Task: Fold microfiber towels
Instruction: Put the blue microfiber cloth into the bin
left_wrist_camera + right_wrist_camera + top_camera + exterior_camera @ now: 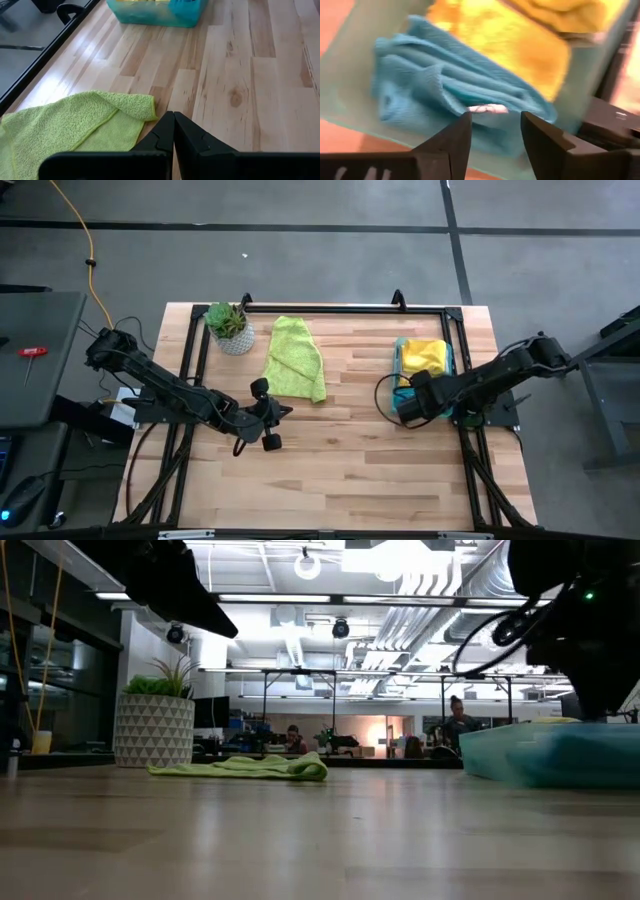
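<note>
The right gripper (495, 132), fingers spread, hung over the tray (452, 360) at the table's right, directly above a teal towel (445, 95) lying beside a yellow towel (520, 45); a further cloth there could not be ruled out. The step was judged to be fetching a towel; next, descent and pinching. The left gripper (173, 131), fingers pressed together, waited near one lime-green towel (295, 358) lying loosely beside one potted plant (229, 327).

Lime green towel (295, 359) rumpled flat on table, yellow towel (424, 356) and teal towel (455, 95) bunched in tray
</note>
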Controlling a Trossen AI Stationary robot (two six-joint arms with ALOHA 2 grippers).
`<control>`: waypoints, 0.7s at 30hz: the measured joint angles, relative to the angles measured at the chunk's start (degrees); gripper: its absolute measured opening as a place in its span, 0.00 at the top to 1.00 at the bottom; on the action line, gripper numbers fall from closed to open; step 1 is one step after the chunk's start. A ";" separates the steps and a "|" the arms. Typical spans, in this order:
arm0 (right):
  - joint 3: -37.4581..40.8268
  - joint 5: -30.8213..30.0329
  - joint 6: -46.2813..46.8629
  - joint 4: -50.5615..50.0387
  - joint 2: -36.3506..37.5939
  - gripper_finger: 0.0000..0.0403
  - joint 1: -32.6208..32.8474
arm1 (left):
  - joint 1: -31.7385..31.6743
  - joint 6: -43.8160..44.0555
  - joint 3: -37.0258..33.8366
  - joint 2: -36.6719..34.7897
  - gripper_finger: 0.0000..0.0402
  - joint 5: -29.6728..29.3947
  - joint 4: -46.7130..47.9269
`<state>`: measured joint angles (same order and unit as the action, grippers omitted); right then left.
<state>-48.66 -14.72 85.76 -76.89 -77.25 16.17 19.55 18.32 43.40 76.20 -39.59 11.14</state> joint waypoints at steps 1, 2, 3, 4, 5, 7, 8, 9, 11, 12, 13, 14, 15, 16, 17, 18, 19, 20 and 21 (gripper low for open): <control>0.55 0.00 -0.64 2.00 0.00 0.60 -0.01 | 0.00 0.00 0.00 0.00 1.00 0.00 -0.02; 1.22 -0.06 -0.90 3.91 0.00 0.62 -0.01 | 0.00 0.01 0.00 0.00 1.00 0.00 0.00; 1.93 -0.41 -1.08 5.91 0.00 0.63 -0.04 | 0.00 0.03 0.00 0.00 1.00 0.00 0.00; 2.69 -1.10 -1.01 7.63 -0.02 0.65 -0.21 | 0.00 0.05 0.00 0.00 1.00 0.01 -0.01; 3.46 -1.61 -0.88 9.14 -0.02 0.67 -0.44 | -0.01 0.05 0.00 0.00 1.00 0.14 -0.02; 5.16 -1.83 -0.77 11.67 -0.02 0.70 -1.14 | -0.01 0.07 0.00 0.00 1.00 0.71 0.00; 6.13 -1.82 -0.76 12.99 -0.02 0.72 -1.42 | 0.00 0.08 0.00 0.00 1.00 0.89 -0.02; 7.09 -1.82 -0.75 14.22 -0.02 0.74 -1.66 | 0.00 0.05 0.00 0.00 1.00 1.09 -0.04; 9.02 -1.63 -0.77 16.92 -0.02 0.76 -1.97 | 0.00 0.01 0.00 0.00 1.00 1.20 -0.02; 9.71 -1.62 -0.77 18.07 -0.02 0.77 -2.11 | 0.00 0.01 0.00 0.00 1.00 1.20 -0.04; 10.06 -1.83 -0.77 18.47 -0.02 0.78 -2.30 | 0.00 -0.01 0.00 0.00 1.00 1.20 -0.02; 10.14 -2.24 -0.77 18.43 -0.02 0.78 -2.30 | -0.02 -0.05 0.00 0.00 1.00 1.20 -0.02; 10.03 -3.08 -0.78 18.01 -0.02 0.78 -2.19 | -0.02 -0.03 0.00 0.00 1.00 1.20 -0.02; 9.46 -4.32 -0.78 17.20 -0.04 0.78 -1.84 | -0.02 -0.04 0.00 0.00 1.00 1.20 -0.03; 8.59 -5.85 -0.77 16.09 0.07 0.78 -1.35 | -0.02 -0.06 0.00 0.00 1.00 1.20 -0.02; 7.43 -7.74 -0.81 14.73 0.13 0.78 -0.87 | -0.02 -0.18 0.00 0.00 1.00 1.20 -0.02; 6.11 -9.91 -0.81 13.11 0.16 0.78 -0.30 | -0.02 -0.59 0.00 0.00 1.00 1.20 -0.02; 4.73 -12.06 -0.80 11.40 0.26 0.78 0.35 | -0.02 -0.93 0.00 0.00 1.00 1.18 -0.02; 3.30 -14.41 -0.77 9.82 0.46 0.78 1.09 | -0.02 -1.03 0.00 0.00 1.00 1.12 0.00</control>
<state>-45.36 -29.13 84.99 -67.07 -76.79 17.26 19.53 17.29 43.40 76.20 -38.47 11.14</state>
